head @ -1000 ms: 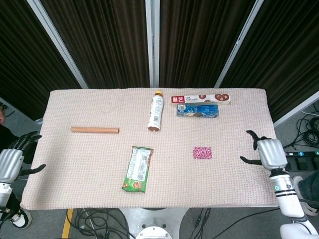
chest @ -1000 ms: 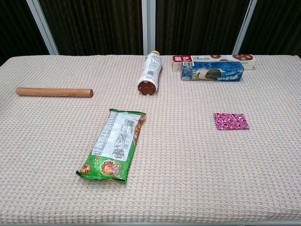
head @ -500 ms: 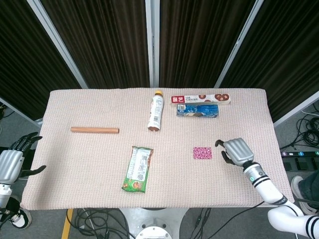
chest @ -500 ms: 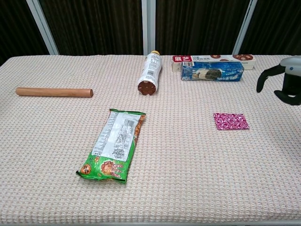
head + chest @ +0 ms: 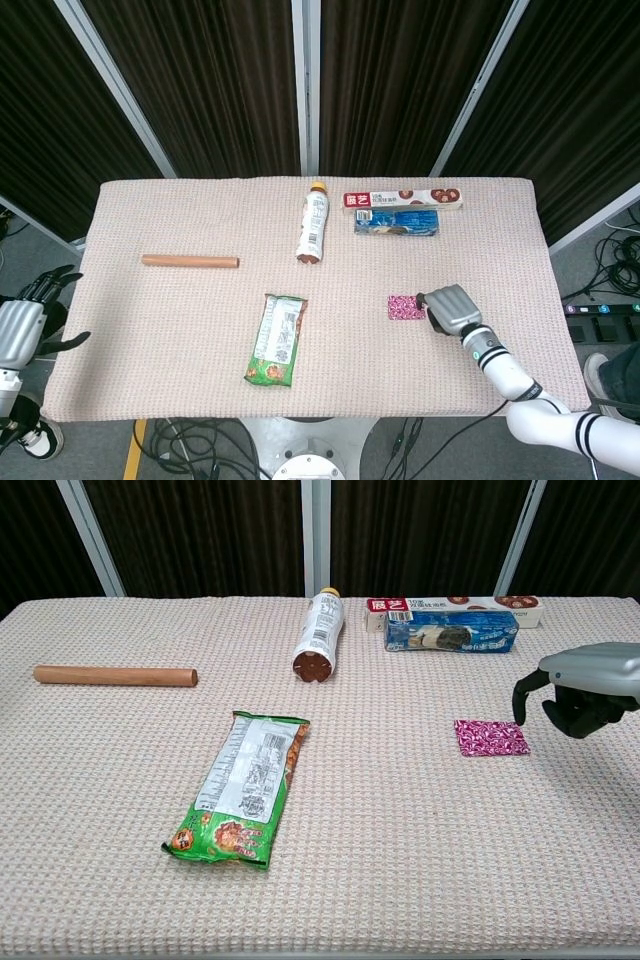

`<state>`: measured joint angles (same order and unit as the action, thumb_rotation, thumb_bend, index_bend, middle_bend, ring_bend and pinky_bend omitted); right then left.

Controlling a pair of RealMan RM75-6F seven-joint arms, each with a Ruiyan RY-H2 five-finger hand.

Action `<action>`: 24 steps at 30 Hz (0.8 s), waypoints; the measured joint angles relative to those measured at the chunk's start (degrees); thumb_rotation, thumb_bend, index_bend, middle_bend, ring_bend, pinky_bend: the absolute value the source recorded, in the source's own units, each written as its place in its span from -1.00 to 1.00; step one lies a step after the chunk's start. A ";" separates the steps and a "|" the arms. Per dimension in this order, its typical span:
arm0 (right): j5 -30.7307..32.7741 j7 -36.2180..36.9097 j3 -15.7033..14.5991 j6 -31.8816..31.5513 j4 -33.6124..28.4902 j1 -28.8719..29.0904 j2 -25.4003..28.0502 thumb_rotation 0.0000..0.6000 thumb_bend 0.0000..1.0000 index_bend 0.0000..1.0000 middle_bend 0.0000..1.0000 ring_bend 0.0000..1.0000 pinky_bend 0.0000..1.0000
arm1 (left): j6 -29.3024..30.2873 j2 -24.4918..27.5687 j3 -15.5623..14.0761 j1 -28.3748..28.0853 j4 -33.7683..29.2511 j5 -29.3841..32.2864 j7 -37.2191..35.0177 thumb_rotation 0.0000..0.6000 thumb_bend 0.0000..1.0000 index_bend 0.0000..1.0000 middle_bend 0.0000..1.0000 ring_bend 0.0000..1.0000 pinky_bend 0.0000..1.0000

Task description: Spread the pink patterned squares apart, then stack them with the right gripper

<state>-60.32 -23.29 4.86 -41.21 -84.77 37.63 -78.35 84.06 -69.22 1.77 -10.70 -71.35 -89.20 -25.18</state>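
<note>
Fingers [image 5: 528, 692] of the right hand [image 5: 588, 690] curl downward just beside the right edge of the pink patterned squares [image 5: 491, 737], gripping nothing; whether a fingertip touches the pile cannot be told. From the head view the right hand [image 5: 450, 308] sits right against the squares [image 5: 404, 308], which lie as one small flat pile on the table [image 5: 150, 330], right of centre. The left hand [image 5: 20, 325] hangs off the table's left edge, fingers spread and empty.

Nearest the front edge lies a green snack bag [image 5: 244, 788], lengthwise, well left of the squares. Farther back on the left rests a wooden rod [image 5: 115, 676], lying crosswise. Near the middle a bottle [image 5: 319, 634] lies on its side, its base toward the camera. At the far side a blue cookie packet [image 5: 452, 631] lies just in front of a long red-and-white box [image 5: 455, 605], the two touching or nearly so.
</note>
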 measured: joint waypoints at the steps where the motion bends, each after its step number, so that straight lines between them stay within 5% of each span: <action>1: 0.51 -0.30 -0.11 -0.13 0.38 0.19 -0.55 1.00 0.49 -0.27 1.00 1.00 0.94 | -0.03 -0.04 -0.02 0.00 0.12 0.00 -0.07 1.00 -0.87 -0.54 -0.55 -0.67 -0.47; 24: 5.28 -2.67 -1.66 -3.07 5.57 2.13 -8.00 1.00 0.47 -0.42 1.00 1.00 0.95 | -0.06 -0.44 0.44 0.15 1.44 0.77 -1.62 1.00 -0.87 -0.54 -0.55 -0.67 -0.47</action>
<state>-55.04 -25.95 3.20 -44.28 -79.21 39.76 -86.35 84.00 -69.66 2.21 -10.55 -69.91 -88.43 -26.80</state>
